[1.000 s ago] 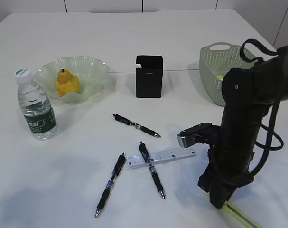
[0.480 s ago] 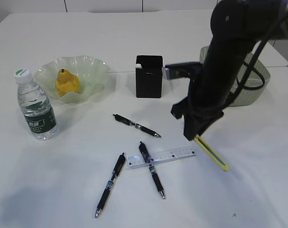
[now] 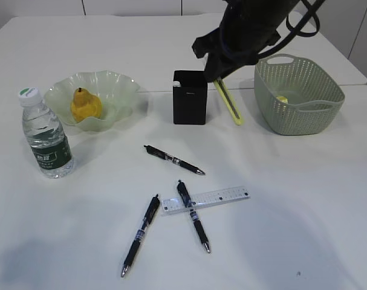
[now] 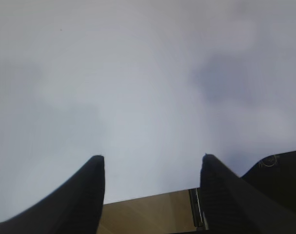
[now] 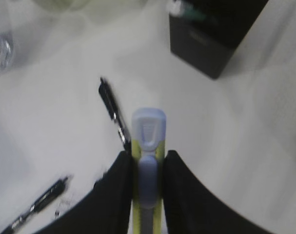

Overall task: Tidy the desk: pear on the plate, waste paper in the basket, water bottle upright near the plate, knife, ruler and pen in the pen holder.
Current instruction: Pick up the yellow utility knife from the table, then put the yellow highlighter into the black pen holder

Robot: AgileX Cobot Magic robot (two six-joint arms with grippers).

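Note:
My right gripper (image 3: 217, 71) is shut on the yellow knife (image 3: 229, 101), which hangs slanted in the air just right of the black pen holder (image 3: 190, 96). In the right wrist view the fingers (image 5: 122, 170) clamp the knife (image 5: 148, 129) above the desk, with the pen holder (image 5: 211, 39) ahead. The pear (image 3: 85, 106) sits on the green plate (image 3: 120, 80). The water bottle (image 3: 45, 136) stands upright left of the plate. Three pens (image 3: 173, 160) and the clear ruler (image 3: 205, 199) lie on the desk (image 3: 292, 211). The waste paper (image 3: 282, 98) is in the basket (image 3: 298, 106). My left gripper (image 4: 151, 158) is open and holds nothing.
One pen (image 3: 193, 215) lies across the ruler, another (image 3: 142, 232) lies to its left. The basket stands at the back right, close to the hanging knife. The left arm is out of the exterior view.
My right arm has lifted the knife from the near right of the desk and carried it back and left, up beside the pen holder. The left gripper has not changed.

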